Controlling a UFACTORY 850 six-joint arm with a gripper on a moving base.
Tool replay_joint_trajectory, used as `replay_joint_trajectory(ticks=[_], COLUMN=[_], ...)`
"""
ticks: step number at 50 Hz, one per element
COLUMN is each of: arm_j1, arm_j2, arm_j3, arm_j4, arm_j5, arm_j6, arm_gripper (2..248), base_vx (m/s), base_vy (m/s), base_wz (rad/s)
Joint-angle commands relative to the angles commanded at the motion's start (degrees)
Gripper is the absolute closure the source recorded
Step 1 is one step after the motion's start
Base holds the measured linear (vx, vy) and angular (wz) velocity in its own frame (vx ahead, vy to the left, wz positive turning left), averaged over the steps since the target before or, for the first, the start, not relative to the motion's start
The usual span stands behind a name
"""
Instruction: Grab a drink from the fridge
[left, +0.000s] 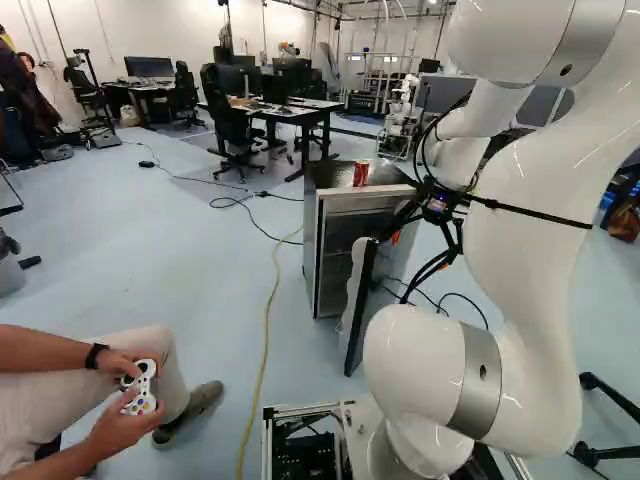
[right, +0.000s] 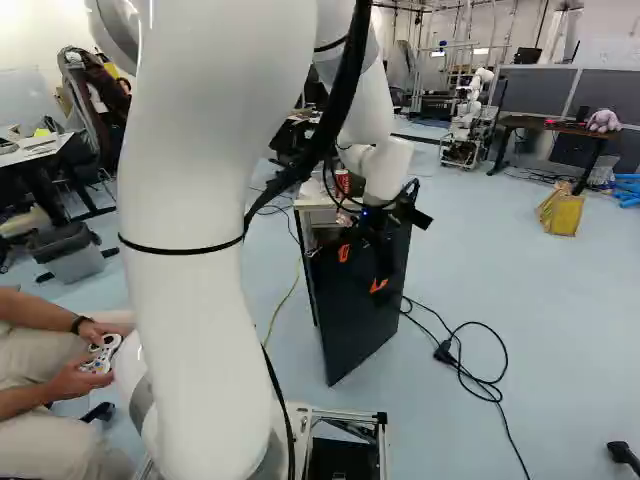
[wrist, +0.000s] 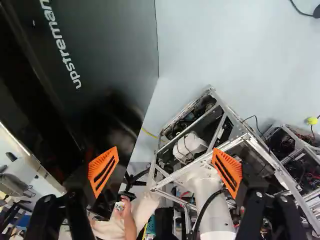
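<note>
The small fridge stands ahead with its door swung partly open, black outer face toward my arm. A red can sits on top of the fridge. Beside the door's outer face, near its upper part, is my gripper. In the wrist view the gripper is open, its orange pads wide apart and nothing gripped. One finger overlaps the black door there; whether it touches cannot be told. Drinks inside the fridge cannot be made out.
A seated person with a controller is close at the left. Yellow cable crosses the floor left of the fridge; black cables lie right of it. Desks and another robot stand farther back. The base frame shows beyond the fingers.
</note>
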Motion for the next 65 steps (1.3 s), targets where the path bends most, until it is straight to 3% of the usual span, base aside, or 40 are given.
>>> replay_joint_trajectory(ticks=[49,65], arm_j1=[7.30,9.08], arm_j2=[1.29,1.47], arm_j3=[1.86,2.12], arm_j4=[-3.24,-4.14], arm_j5=[7.78,12.32], arm_j6=[0.00,0.00], arm_gripper=[3,3], base_vx=[0.000,0.000], base_vy=[0.000,0.000], base_wz=[0.000,0.000])
